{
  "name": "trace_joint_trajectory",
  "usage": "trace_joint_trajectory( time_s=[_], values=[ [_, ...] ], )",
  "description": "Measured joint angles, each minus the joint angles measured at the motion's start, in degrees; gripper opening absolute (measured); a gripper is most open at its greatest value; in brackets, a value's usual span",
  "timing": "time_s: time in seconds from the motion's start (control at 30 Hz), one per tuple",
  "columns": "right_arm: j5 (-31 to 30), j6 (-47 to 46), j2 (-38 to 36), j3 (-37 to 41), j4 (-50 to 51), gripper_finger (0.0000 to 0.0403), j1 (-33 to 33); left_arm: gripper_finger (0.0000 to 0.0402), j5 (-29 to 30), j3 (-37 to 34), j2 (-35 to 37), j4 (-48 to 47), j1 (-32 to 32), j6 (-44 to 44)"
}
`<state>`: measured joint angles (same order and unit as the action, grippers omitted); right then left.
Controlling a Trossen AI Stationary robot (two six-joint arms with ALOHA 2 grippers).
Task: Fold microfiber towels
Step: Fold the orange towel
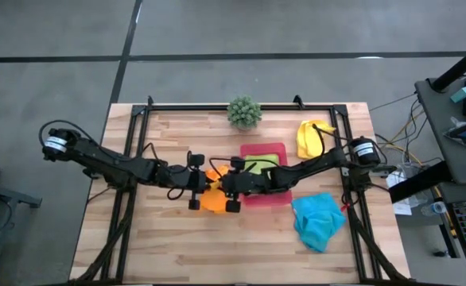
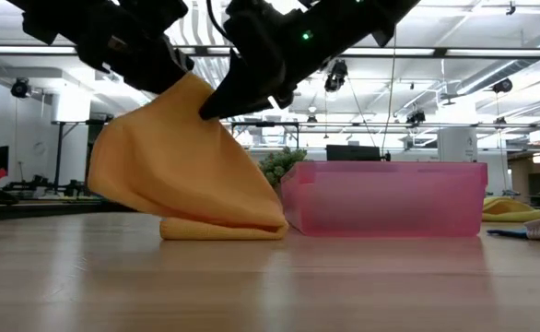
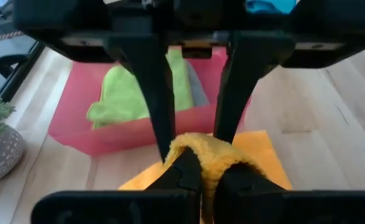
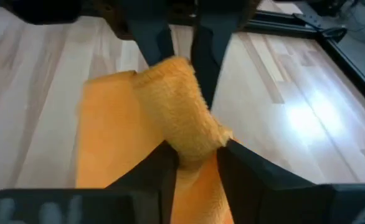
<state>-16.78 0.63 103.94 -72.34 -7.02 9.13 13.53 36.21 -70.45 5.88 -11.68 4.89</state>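
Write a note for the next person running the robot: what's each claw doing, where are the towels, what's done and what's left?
Left claw: shut on the orange towel, holding it up off the table.
Right claw: pinching the same raised fold.
Lime green towel and grey towel: lying in the pink tray.
Yellow towel: bunched near the table's back right.
Turquoise towel: crumpled at front right.
Done: two towels in the tray.
Left: finish the orange fold, then yellow and turquoise.

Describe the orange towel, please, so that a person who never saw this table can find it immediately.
Start at the pink tray in the middle of the wooden table; the orange towel is beside it, on the left arm's side. It is the only cloth lifted into a peak, pinched by both the left tool and the right tool, while the others lie loose.
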Motion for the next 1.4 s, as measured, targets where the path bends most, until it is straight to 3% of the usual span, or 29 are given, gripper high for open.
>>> trace_joint_trajectory(
  time_s=[0.23,0.37,0.57,0.77,0.93,1.1,1.2,1.4],
  values=[
    [0.07,1.98,-0.21,-0.36,1.06,0.0022,0.28,0.0000,-0.58,0.65,0.35,-0.34,0.00,0.00],
    [0.02,2.00,-1.47,-0.35,2.19,0.0014,0.45,0.0000,-0.55,1.58,2.20,-1.02,0.02,0.24],
    [0.09,2.41,-5.63,-0.69,4.17,0.0033,0.76,0.0000,0.18,4.17,7.70,-1.34,0.01,3.32],
    [0.48,3.46,-11.60,-0.50,8.80,0.0077,2.26,0.0000,3.41,7.77,12.38,-1.93,0.00,6.44],
    [0.38,3.21,-14.49,-0.31,10.16,0.0122,3.51,0.0000,11.75,12.36,14.39,-1.85,0.03,8.68],
    [-0.05,0.29,-14.34,0.20,9.81,0.0143,3.63,0.0000,27.11,14.86,14.07,-1.95,0.04,9.29],
    [-3.59,-0.64,-13.90,1.34,10.27,0.0143,3.61,0.0000,26.99,14.44,13.71,-2.40,0.05,10.08],
    [-11.62,-1.00,-13.81,5.01,10.61,0.0144,3.32,0.0000,20.98,13.81,13.50,-4.07,-0.85,10.45]
  ],
)
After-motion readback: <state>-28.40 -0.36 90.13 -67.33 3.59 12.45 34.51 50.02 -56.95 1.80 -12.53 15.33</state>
